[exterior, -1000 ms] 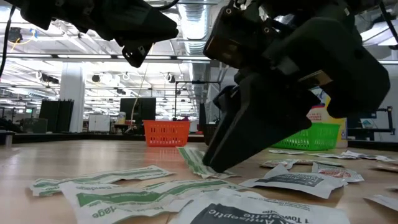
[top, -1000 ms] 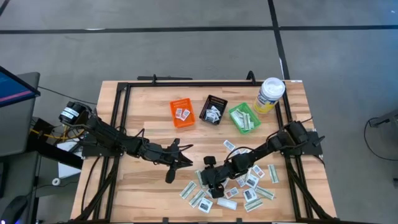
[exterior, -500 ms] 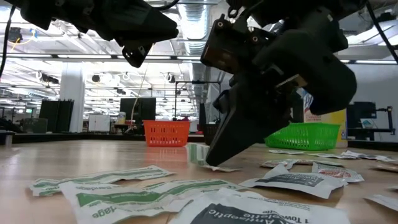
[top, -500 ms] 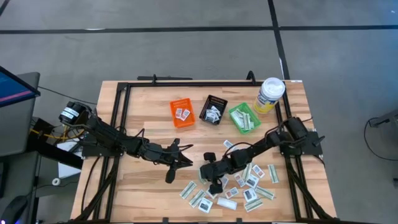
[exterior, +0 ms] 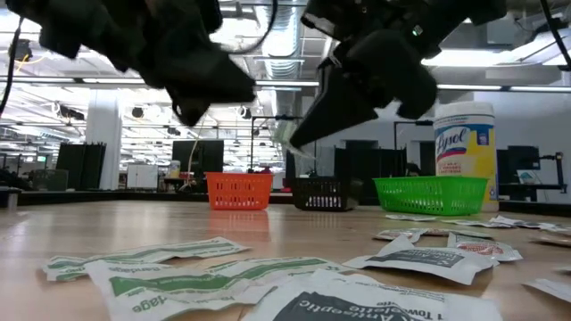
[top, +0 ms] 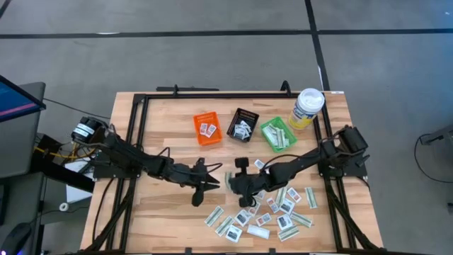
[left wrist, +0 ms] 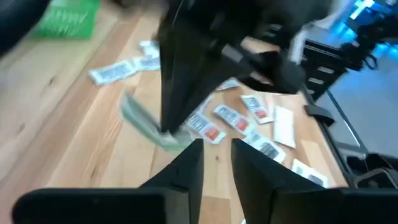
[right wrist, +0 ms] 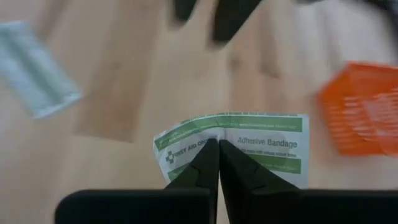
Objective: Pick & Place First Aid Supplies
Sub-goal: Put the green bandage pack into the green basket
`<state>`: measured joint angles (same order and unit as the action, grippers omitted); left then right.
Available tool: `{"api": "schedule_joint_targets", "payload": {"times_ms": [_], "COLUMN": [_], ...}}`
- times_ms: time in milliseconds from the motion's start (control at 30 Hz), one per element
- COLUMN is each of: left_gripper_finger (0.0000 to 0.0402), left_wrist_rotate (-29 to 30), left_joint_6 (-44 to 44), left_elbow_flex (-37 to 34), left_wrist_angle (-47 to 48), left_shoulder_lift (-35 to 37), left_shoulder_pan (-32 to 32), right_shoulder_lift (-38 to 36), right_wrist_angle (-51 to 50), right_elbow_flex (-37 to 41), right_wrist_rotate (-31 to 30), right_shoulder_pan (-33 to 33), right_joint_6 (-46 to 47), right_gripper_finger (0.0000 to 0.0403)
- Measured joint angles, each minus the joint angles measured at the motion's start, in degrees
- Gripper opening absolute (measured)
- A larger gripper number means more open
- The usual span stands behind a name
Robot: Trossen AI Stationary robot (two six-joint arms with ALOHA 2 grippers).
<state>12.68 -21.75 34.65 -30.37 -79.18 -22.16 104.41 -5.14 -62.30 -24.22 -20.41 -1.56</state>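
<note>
Carry step in hand, by the look of things. On the tabletop [top: 163, 127], down and across from the green bin [top: 277, 134], a heap of packets [top: 283, 209], not yet sorted.

Right gripper [right wrist: 217, 144] out to the side of the green bin, near the middle of the wood, pressed tight on one bandage packet [right wrist: 261, 146]. Packet up in the air, off the wood, pinched at the middle of one long edge, the rest sticking out past the tips.

Left gripper [left wrist: 216, 146] a bit farther from the green bin, just beside the right one, spread a little, with nothing in it.

Next, most likely: over to the left gripper, let it take hold, then let go. Needs a firm pinch all the way, as thin paper may slip or flap.
</note>
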Motion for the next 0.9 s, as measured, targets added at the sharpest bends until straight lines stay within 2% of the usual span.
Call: {"api": "schedule_joint_targets", "payload": {"times_ms": [67,300,433,900], "left_gripper_finger": [0.0097,0.0128,0.0131,0.0131], "left_wrist_rotate": [0.15,3.78,2.99,1.13], "left_joint_6": [-2.11,-4.52,-4.69,-4.71], "left_elbow_flex": [0.0,0.0,-0.02,-0.02], "left_wrist_angle": [-0.04,-2.97,-6.96,-7.55], "left_shoulder_lift": [-1.8,-6.72,-8.61,-8.56], "left_shoulder_pan": [0.78,4.52,6.0,6.1], "right_shoulder_lift": [-0.05,-0.05,-0.05,-0.05], "right_wrist_angle": [0.0,1.09,1.06,0.04], "right_elbow_flex": [0.0,0.0,0.0,-0.05], "right_wrist_rotate": [-3.87,-5.95,-7.34,-7.38], "right_shoulder_pan": [-0.01,0.34,0.75,1.63], "right_joint_6": [-0.38,2.49,4.8,6.12], "right_gripper_finger": [0.0002,0.0001,0.0001,0.0001]}}
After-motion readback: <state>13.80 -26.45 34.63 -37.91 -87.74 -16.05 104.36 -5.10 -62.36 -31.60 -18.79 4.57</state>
